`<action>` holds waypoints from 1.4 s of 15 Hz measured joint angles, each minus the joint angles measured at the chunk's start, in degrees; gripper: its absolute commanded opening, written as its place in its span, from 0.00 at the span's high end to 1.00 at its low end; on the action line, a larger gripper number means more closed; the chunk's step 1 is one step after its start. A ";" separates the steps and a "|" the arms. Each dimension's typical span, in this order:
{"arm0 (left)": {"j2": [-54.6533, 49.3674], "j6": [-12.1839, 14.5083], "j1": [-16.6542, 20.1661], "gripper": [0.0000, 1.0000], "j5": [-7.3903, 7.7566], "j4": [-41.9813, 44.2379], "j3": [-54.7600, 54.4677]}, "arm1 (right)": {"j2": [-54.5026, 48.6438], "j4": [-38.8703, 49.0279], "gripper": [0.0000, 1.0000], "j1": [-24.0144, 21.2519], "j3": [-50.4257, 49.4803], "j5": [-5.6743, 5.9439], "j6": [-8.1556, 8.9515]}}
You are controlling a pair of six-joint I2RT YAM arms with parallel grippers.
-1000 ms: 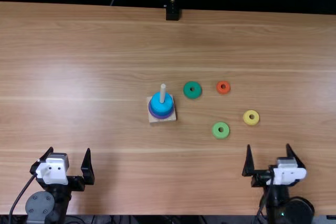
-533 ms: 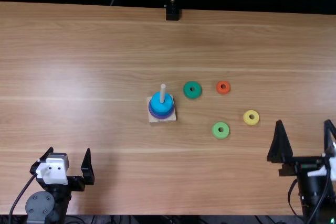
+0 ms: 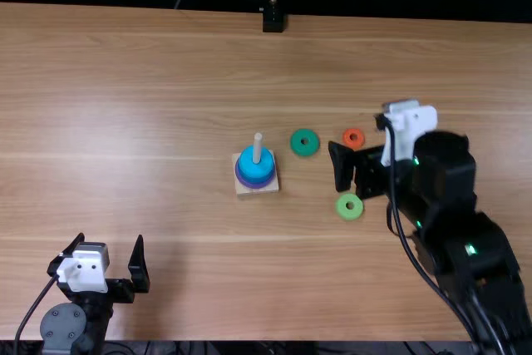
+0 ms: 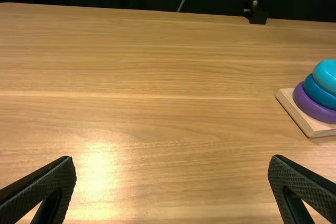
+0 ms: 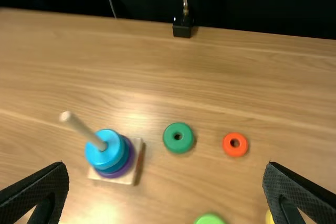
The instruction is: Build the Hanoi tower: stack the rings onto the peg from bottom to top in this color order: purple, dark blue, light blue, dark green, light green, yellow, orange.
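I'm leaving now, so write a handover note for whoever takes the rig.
Left hand: open, empty, near edge.
Right hand: open, empty, over the loose rings' area.
Done: purple ring, dark blue ring, light blue ring on the peg.
To do, in order: dark green ring, light green ring, yellow ring, orange ring, all on the table.
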 measured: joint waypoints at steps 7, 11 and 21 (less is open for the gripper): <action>0.00 0.00 0.00 0.00 -0.04 0.02 0.02 | 26.77 -1.18 0.00 0.02 6.08 0.02 -3.02; 0.00 0.00 0.00 0.00 -0.02 0.00 0.00 | 36.00 -0.61 0.00 1.38 6.49 0.02 -3.06; 0.02 0.02 -0.02 0.00 -0.02 0.00 0.00 | 49.42 0.74 0.00 2.91 17.35 4.59 -3.26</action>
